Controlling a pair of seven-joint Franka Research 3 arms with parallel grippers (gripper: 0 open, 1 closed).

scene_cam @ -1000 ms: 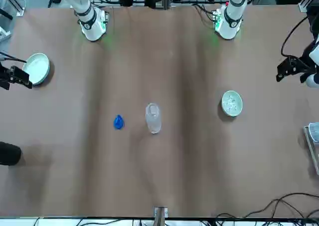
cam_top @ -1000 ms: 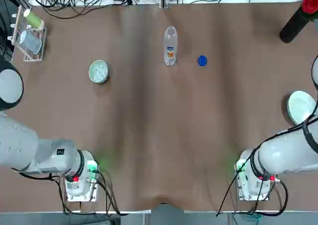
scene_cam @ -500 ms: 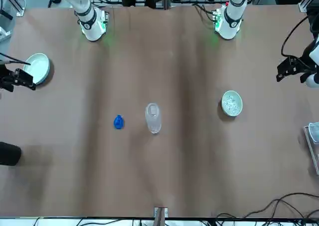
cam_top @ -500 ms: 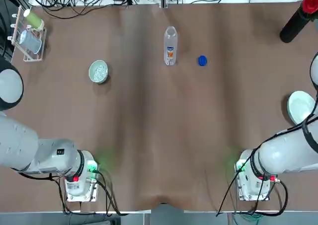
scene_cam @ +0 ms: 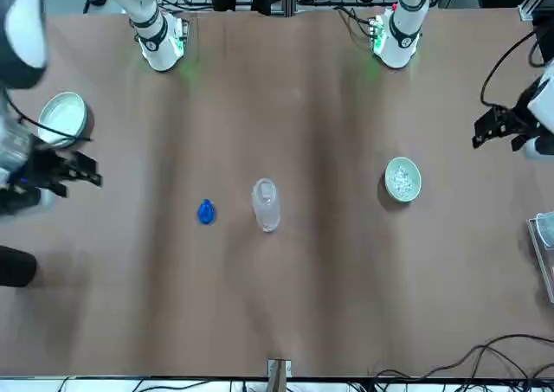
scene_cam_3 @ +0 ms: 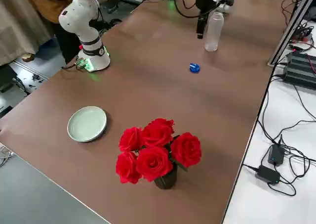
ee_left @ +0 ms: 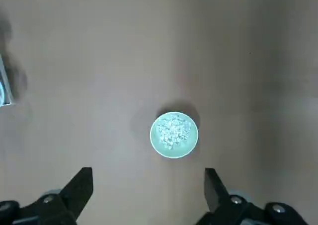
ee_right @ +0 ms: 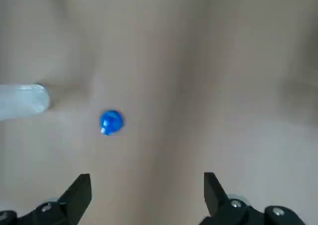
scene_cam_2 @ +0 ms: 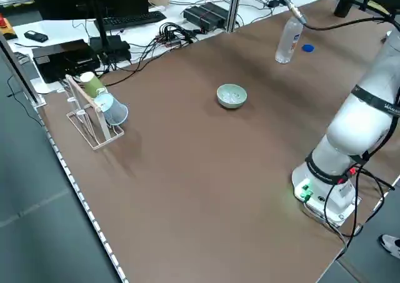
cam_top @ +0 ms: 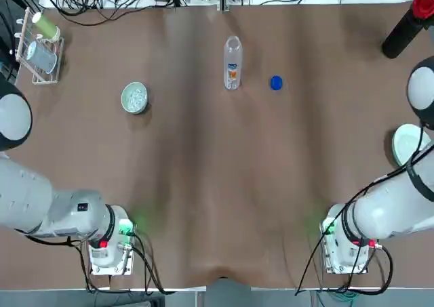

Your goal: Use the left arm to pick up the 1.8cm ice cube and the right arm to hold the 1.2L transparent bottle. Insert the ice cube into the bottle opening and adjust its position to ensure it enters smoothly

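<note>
Top view: the bottle [cam_top: 232,63] stands upright on the brown table [cam_top: 217,185] toward the far edge, near the middle. A blue cap [cam_top: 276,83] lies just to its right, apart from it. A pale green bowl [cam_top: 134,97] sits well to the bottle's left. A white plate [cam_top: 409,145] is at the right edge, and a rack [cam_top: 38,46] with cups is at the far left corner. Both arm bases are at the near edge.

Front view: the left gripper [scene_cam: 486,132] hangs at the picture's right edge, above and beside the bowl [scene_cam: 402,179]; its fingers look spread. The right gripper [scene_cam: 80,172] is at the picture's left edge, near the plate [scene_cam: 62,117], well apart from the bottle [scene_cam: 266,204] and cap [scene_cam: 205,211]. Whether its fingers are apart cannot be told here.

Left side view: the bowl [scene_cam_2: 232,96] holds small whitish bits; a single ice cube cannot be told apart. The bottle [scene_cam_2: 286,40] stands far off.

Right side view: red roses [scene_cam_3: 157,152] in a dark vase stand near the plate [scene_cam_3: 87,123]. The cap [scene_cam_3: 194,67] lies just beside the bottle [scene_cam_3: 213,31].

Left wrist view: the left gripper [ee_left: 148,187] is wide open and empty, high over the bowl [ee_left: 174,135], whose whitish ice lies in a heap.

Right wrist view: the right gripper [ee_right: 147,191] is wide open and empty, above bare table near the cap [ee_right: 111,122]; the bottle [ee_right: 25,101] shows at the edge
</note>
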